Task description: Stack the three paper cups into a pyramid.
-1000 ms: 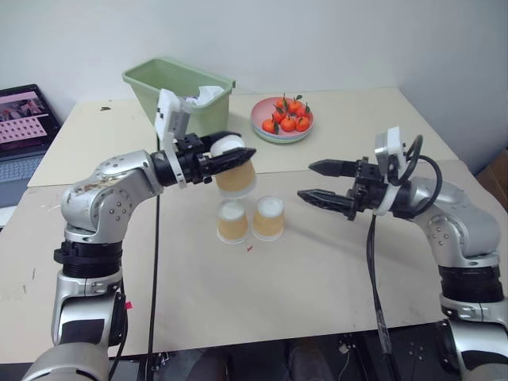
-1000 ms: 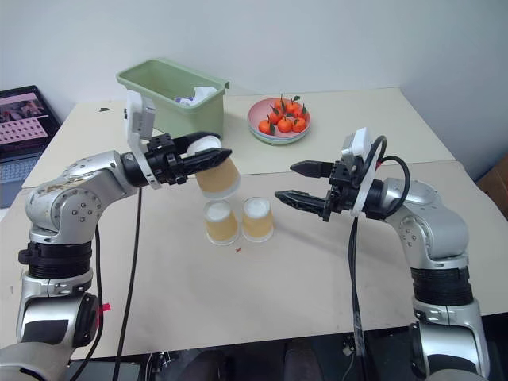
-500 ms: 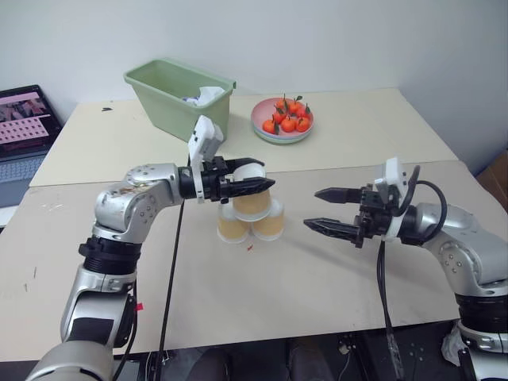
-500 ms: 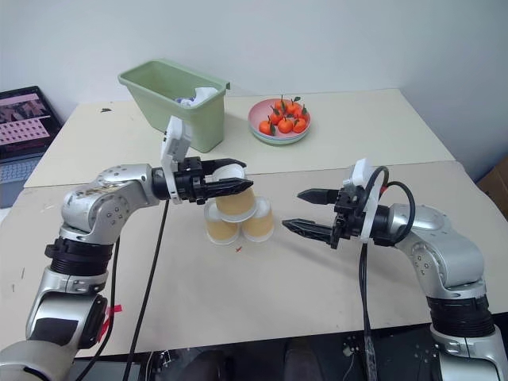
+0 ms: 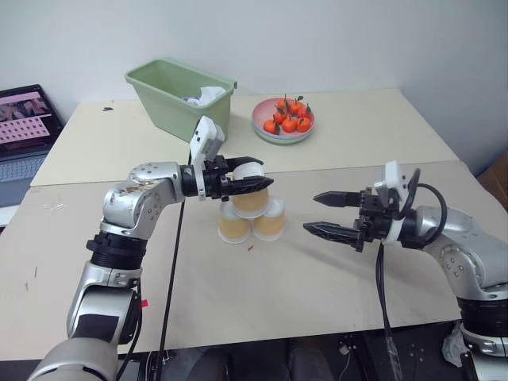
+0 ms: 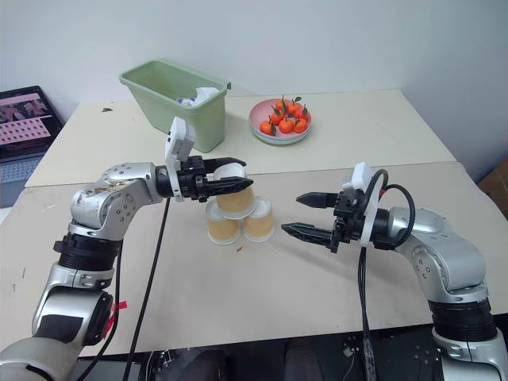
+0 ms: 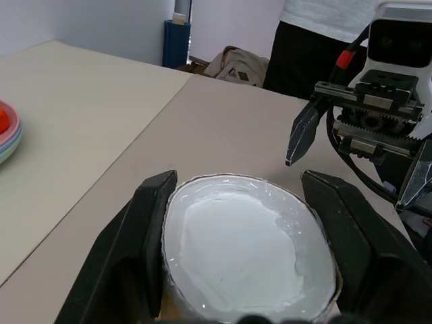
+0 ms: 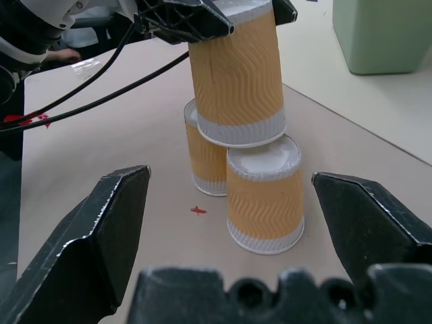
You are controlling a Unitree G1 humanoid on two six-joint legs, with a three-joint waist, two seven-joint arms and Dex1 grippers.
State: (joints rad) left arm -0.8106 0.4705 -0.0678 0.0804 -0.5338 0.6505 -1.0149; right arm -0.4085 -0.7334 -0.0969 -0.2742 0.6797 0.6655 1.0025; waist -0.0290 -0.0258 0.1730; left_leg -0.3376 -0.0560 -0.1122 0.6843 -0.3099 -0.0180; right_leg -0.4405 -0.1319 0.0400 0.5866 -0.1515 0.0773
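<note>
A beige counter [image 5: 317, 294] spreads under both arms, a second, paler counter [image 5: 357, 119] butting against it behind. On the far side of the left pincer [image 5: 266, 183], on the paler counter, stands a green plastic bin [image 5: 178, 95] with something white inside; a laptop [image 5: 24, 131] lies well off to the left pincer's outer side. Beyond the gap between the two pincers sits a plate of small orange fruits [image 5: 283, 119].

The left pincer reaches in level from the left, clenched on the top cup [image 5: 248, 190], its black fingers [image 7: 145, 236] pressed to either side of the upturned white base. That cup sits on the two lower cups [image 5: 250, 225], which stand upside down, touching side by side on the beige counter, directly beneath the left pincer. From the right wrist view the top cup leans slightly, its rim resting across the bases of the pair, so the pyramid [image 8: 239, 142] stands formed with the left pincer gripping its peak.

The right pincer [image 5: 321, 215] hangs released, fingers spread wide and holding nothing, pointing toward the cups from their right and apart from them. A small red mark [image 8: 198, 210] dots the counter just in front of the lower cups, toward the counter's near edge.

In the left wrist view, a person in dark trousers [image 7: 304, 54] stands beyond the counter's end.
</note>
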